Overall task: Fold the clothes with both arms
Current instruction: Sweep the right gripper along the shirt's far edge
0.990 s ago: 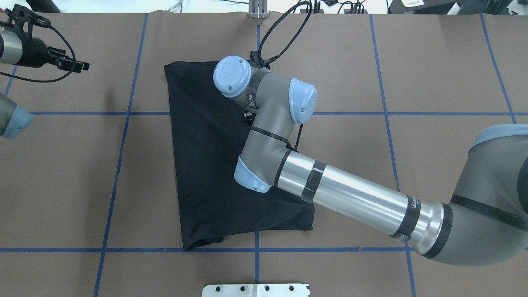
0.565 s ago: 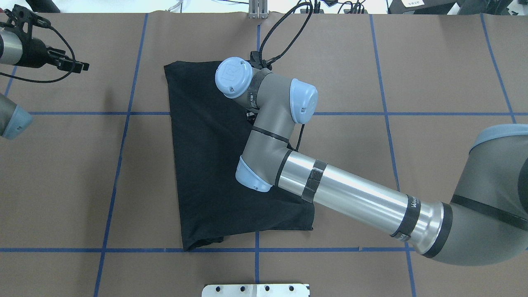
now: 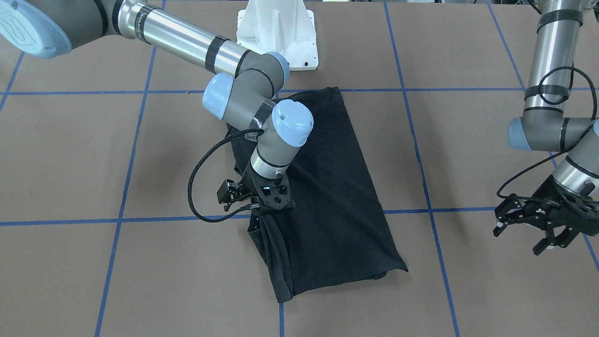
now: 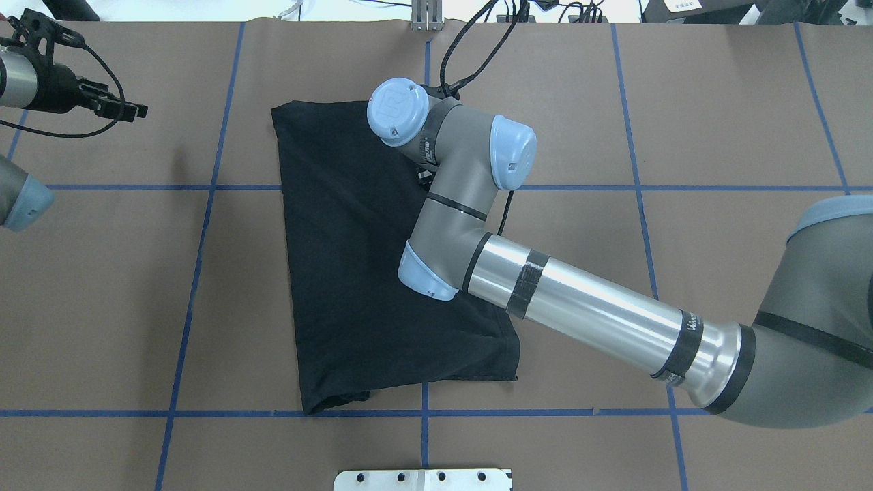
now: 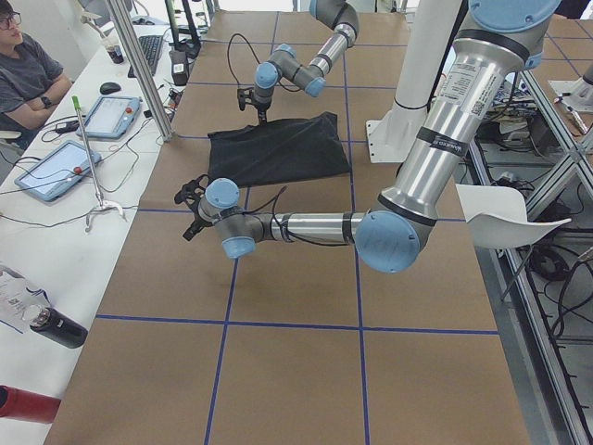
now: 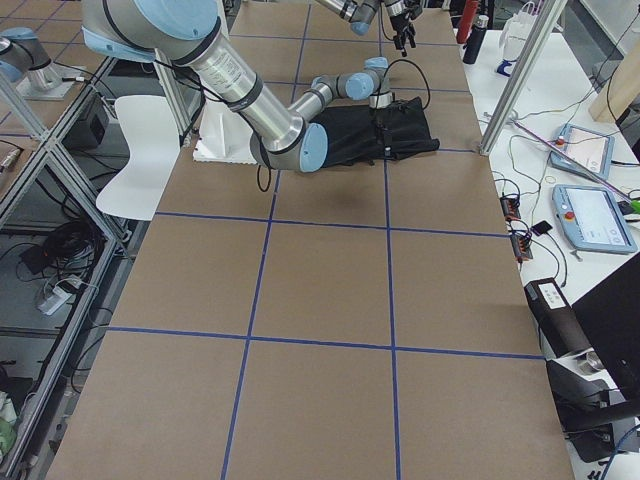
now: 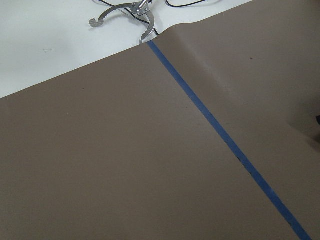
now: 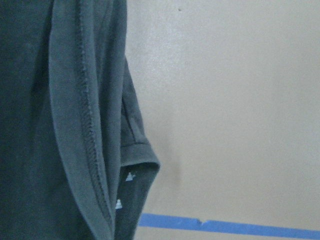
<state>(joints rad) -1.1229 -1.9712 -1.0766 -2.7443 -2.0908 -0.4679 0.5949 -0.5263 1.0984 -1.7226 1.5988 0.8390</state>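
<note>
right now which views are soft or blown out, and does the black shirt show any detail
Right wrist view: soft and washed out, the T-shirt reads grey-green, yet hem stitching shows. Front-facing view: sharp, shirt near-flat black, faint folds only. Overhead view: glare streak along the metal tube of the right arm; strip beyond the table blown out white.

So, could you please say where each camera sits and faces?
Front-facing: across the table, facing the robot; right arm at the T-shirt, left gripper aside.
Overhead: behind the robot, looking down; same things.
Exterior left: table's left end; left arm nearest.
Exterior right: opposite end; right arm nearest.
Left wrist: down at table, blue tape; no fingers.
Right wrist: down at the T-shirt's hem.
Shared: T-shirt, in all but left wrist.
</note>
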